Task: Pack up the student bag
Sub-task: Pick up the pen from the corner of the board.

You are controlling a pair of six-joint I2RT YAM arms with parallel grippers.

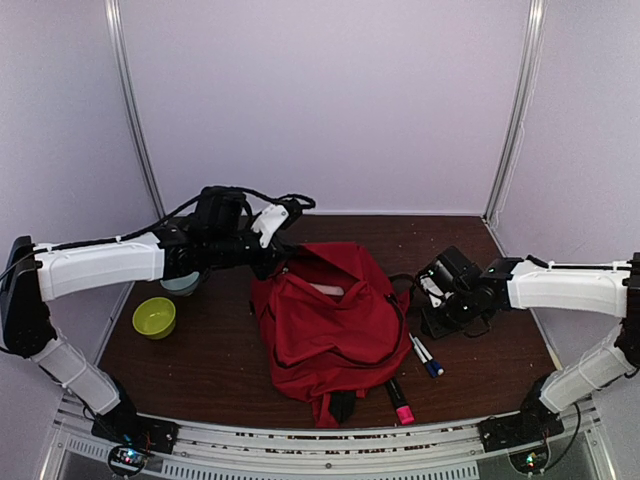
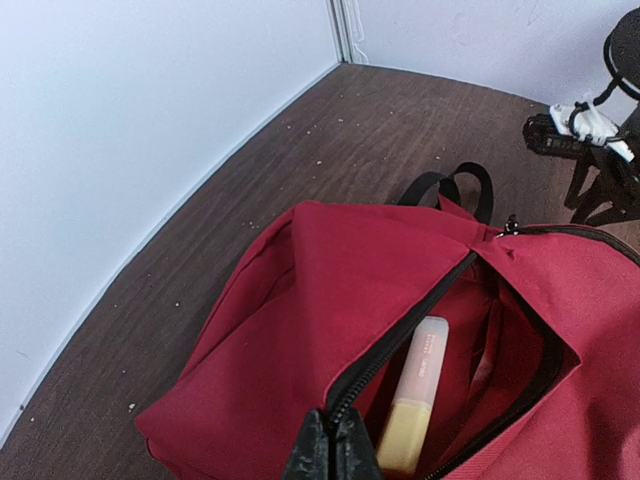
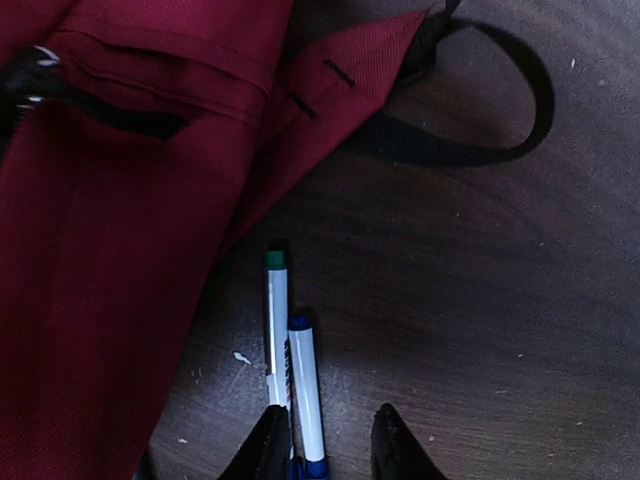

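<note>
Left jaws clamp the zipper edge of the student bag (image 2: pixel 400 270); print on the highlighter (image 2: pixel 415 400) inside is illegible. Right jaws stand apart above the table near the blue-capped marker (image 3: pixel 307 395).

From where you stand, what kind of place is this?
Probably a robot testing booth, not a classroom. A left arm and a right arm are mounted at the near edge of a dark table, plain pale walls close it in, and a red backpack lies beside pens.
</note>
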